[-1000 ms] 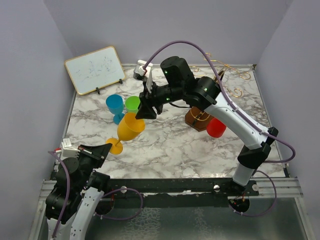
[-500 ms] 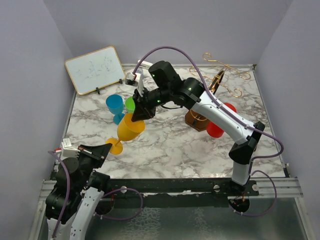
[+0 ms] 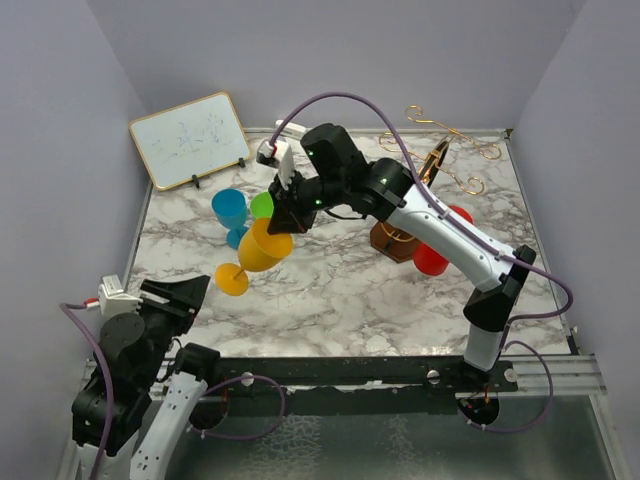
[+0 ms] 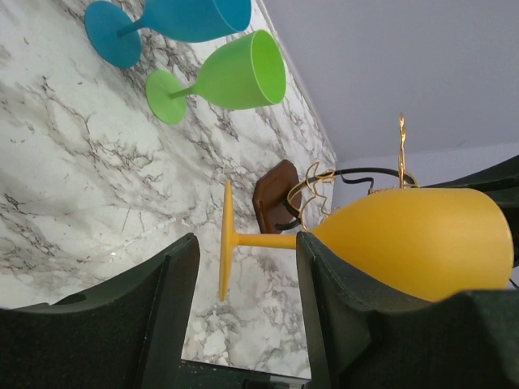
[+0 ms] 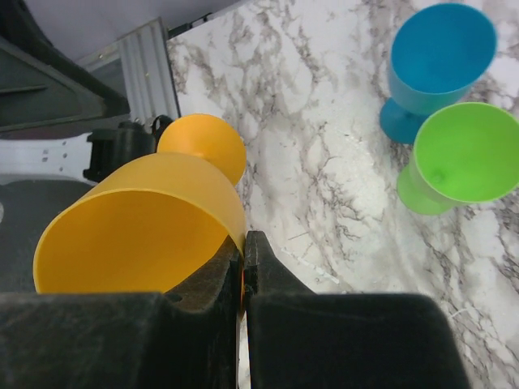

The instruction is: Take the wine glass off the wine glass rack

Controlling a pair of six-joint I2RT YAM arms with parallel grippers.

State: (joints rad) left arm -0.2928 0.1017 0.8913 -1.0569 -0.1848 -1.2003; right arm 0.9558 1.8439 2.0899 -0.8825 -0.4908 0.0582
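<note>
The yellow glass (image 3: 262, 248) is off the rack (image 3: 390, 240), held well left of it, right tool (image 3: 284, 222) clamped on its rim; setting down remains. The left tool (image 4: 247, 324) is apart, empty.

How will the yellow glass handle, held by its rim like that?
The yellow glass looks like opaque plastic, so it is probably light and sturdy. The right claw pinches only the rim and the glass is tilted, so it may pivot. With its thin stem, it is likely tippy once set down.

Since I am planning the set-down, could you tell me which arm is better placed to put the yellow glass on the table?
Right: the right gripper pinches the rim of the yellow glass, while the left gripper is open and apart from it.
</note>
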